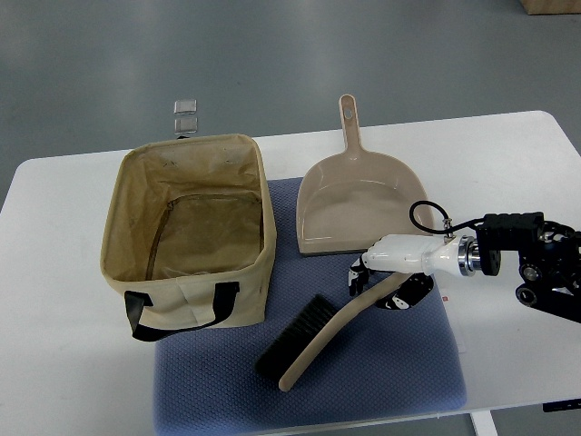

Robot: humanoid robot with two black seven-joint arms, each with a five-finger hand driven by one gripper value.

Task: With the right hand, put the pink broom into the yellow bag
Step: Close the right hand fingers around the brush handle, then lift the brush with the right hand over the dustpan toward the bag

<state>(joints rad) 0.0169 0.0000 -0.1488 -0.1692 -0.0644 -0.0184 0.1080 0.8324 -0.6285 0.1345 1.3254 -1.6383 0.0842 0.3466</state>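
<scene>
I see the bag (189, 238) open-topped left of the broom (331, 334); my right hand (388, 277) reaches in low, fingers clasping its handle.

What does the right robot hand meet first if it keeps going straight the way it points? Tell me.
The right robot hand points toward the picture's left, at the brush handle. Straight on, as seen from above, its line crosses the blue mat toward the yellow bag; height is unclear, so I can't tell which it would meet first.
</scene>
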